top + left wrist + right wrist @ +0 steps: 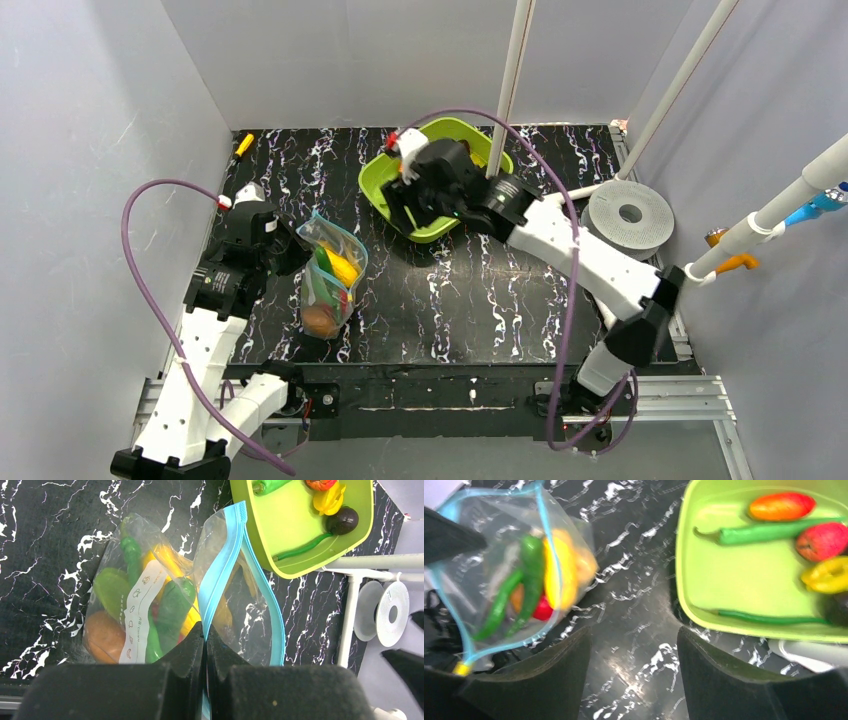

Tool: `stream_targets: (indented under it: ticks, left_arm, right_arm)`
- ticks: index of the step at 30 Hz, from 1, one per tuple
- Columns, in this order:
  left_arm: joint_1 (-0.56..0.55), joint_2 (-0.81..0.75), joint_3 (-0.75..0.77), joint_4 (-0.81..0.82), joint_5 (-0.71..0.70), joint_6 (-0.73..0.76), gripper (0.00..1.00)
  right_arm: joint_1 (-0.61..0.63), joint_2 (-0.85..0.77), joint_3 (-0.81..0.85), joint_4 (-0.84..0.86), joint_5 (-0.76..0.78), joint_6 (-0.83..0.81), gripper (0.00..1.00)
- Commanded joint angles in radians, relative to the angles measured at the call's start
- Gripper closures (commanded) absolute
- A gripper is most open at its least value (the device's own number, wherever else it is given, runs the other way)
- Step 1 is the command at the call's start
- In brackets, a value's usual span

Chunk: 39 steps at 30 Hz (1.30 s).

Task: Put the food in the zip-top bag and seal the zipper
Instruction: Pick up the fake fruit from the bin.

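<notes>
The clear zip-top bag lies left of centre on the black marbled table, its mouth open. It holds green, yellow, orange and red food. My left gripper is shut on one side of the blue-teal zipper, right at the fingertips. My right gripper is open and empty. It hovers over the table between the bag and the lime-green tray. The tray holds a red-orange fruit, a green chili, a red piece and a yellow pepper.
The green tray sits at the back centre. A grey disc lies at the right edge beside white poles. A small yellow object lies at the back left. Grey walls enclose the table.
</notes>
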Motion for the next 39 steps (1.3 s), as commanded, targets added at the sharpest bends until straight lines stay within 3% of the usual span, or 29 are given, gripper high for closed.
stream_targets:
  ticks: [1, 4, 9, 17, 21, 28, 33, 39]
  left_arm:
    - [0.006, -0.015, -0.005, 0.0, -0.028, 0.016, 1.0]
    - [0.005, -0.01, -0.008, 0.004, -0.025, 0.017, 1.0]
    - [0.005, -0.003, -0.012, 0.013, -0.016, 0.016, 1.0]
    - [0.005, 0.0, -0.005, 0.009, -0.005, 0.012, 1.0]
    - [0.006, -0.009, 0.003, 0.003, -0.003, 0.01, 1.0]
    - [0.005, -0.018, 0.026, -0.023, -0.005, 0.014, 1.0]
    - [0.006, -0.027, 0.026, -0.026, -0.003, 0.013, 1.0]
    - [0.006, -0.02, 0.033, -0.036, -0.013, 0.018, 1.0]
  right_arm:
    - [-0.021, -0.246, -0.35, 0.266, 0.18, -0.059, 0.31]
    - [-0.068, -0.375, -0.568, 0.376, 0.241, -0.034, 0.31]
    - [-0.222, -0.488, -0.803, 0.39, 0.287, 0.126, 0.32]
    - [-0.477, -0.452, -0.898, 0.362, 0.209, 0.319, 0.33]
    - [-0.622, -0.364, -0.851, 0.391, 0.027, 0.409, 0.42]
    - [-0.762, -0.119, -0.599, 0.407, -0.158, 0.42, 0.38]
    - [-0.774, 0.14, -0.288, 0.266, -0.195, 0.335, 0.31]
    - [-0.773, 0.37, -0.006, 0.176, -0.201, 0.302, 0.3]
